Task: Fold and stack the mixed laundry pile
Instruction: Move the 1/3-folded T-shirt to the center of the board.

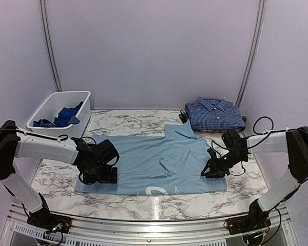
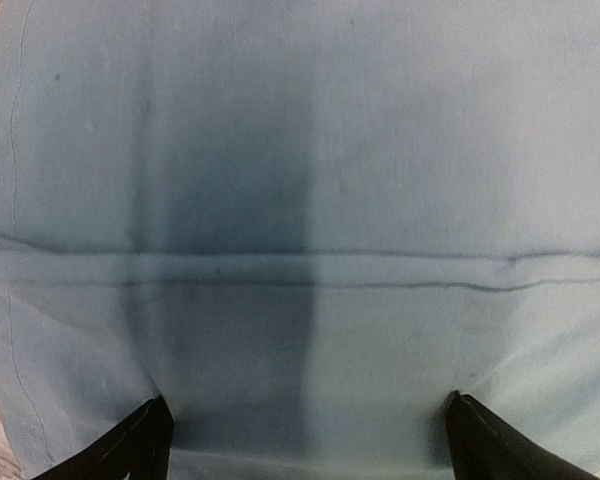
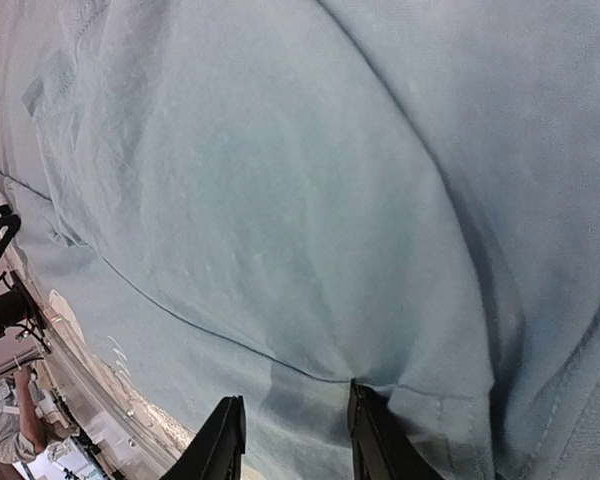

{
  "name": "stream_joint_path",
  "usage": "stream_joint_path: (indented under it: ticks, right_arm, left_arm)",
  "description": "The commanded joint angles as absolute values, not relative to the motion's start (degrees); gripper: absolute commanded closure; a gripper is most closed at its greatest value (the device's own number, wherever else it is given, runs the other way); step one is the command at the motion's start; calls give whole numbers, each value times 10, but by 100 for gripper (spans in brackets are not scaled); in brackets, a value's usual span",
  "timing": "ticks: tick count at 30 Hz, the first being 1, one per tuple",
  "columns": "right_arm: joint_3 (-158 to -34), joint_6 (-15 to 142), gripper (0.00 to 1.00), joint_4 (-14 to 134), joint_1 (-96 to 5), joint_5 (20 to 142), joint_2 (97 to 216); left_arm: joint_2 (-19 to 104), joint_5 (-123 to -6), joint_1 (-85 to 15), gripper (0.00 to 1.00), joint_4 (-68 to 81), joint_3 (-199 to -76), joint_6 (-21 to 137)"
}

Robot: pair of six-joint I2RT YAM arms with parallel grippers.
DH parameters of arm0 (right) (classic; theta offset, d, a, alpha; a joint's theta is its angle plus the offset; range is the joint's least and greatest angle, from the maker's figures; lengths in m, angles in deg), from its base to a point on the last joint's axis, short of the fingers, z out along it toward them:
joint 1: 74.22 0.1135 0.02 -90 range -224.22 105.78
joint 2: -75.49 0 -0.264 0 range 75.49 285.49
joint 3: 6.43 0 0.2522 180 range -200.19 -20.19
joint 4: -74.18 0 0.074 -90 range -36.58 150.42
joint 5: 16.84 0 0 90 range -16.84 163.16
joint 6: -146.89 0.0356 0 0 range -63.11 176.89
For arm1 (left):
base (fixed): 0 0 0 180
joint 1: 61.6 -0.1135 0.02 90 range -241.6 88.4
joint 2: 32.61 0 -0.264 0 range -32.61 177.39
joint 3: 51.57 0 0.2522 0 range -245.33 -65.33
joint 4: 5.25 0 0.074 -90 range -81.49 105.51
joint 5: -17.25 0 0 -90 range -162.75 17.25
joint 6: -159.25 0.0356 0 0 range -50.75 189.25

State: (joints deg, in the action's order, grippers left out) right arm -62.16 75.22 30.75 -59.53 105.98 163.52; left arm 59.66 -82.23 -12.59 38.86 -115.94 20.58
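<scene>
A light blue T-shirt (image 1: 159, 159) lies spread flat on the marble table (image 1: 128, 123). My left gripper (image 1: 100, 177) is low over the shirt's left part, and in the left wrist view it (image 2: 305, 440) is open wide with only flat cloth (image 2: 310, 150) and a seam line under it. At the shirt's right edge is my right gripper (image 1: 213, 171). In the right wrist view it (image 3: 295, 440) stands partly open, its tips resting on the cloth (image 3: 280, 180), one beside a fold line. A folded navy small-check shirt (image 1: 215, 114) sits at the back right.
A white plastic bin (image 1: 46, 110) stands at the back left with a royal blue garment (image 1: 61, 117) inside. The table's metal front rail (image 1: 154, 225) runs along the near edge between the arm bases.
</scene>
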Motion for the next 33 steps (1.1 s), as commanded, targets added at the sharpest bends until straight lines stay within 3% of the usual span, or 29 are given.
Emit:
stream_joint_path:
  ticks: [1,8,13,22,33]
  right_arm:
    - [-579,755,63,253,-605,1033,1602]
    - [-507,809,63,251,-601,1100,1526]
    - [-583,785,62,201,-602,1079,1484]
    - [-697,755,62,255,-601,1038,1606]
    - [-619,759,62,317,-600,1059,1648]
  left_arm:
    - [584,-827,-76,1,460,-1147,141]
    - [589,-795,-17,1,489,-1149,111]
    - [555,-836,-37,1,518,-1202,168]
    - [624,-854,-144,1,519,-1296,268]
    - [622,-787,-170,1,407,-1150,193]
